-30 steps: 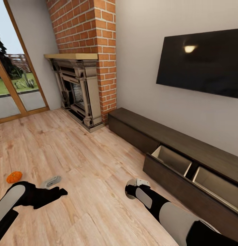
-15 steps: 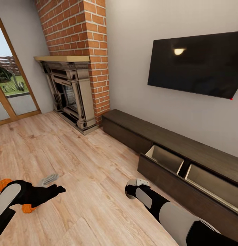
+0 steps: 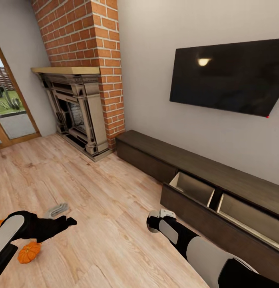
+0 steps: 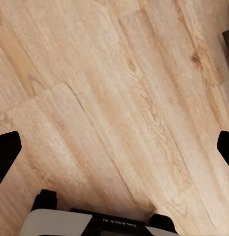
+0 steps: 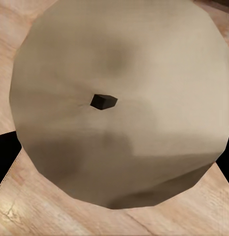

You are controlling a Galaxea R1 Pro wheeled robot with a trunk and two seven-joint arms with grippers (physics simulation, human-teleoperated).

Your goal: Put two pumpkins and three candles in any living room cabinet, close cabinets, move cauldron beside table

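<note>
The right claw [image 5: 116, 162] is clamped on a candle [image 5: 119, 98], whose pale round top and small dark wick sit close under the right wrist camera; in the head view it shows as a pale stub at the arm's tip [image 3: 155, 219], above the wood-plank floor [image 3: 107, 200]. The left claw [image 3: 64, 222] hangs over bare floor with its fingers [image 4: 7, 152] wide apart and nothing between them. A pumpkin [image 3: 29, 252] lies on the floor at about 8 o'clock in the head view, just beside the left arm. The cabinet [image 3: 203, 176] runs along the wall at 3 o'clock, its drawer [image 3: 195, 188] pulled out.
</note>
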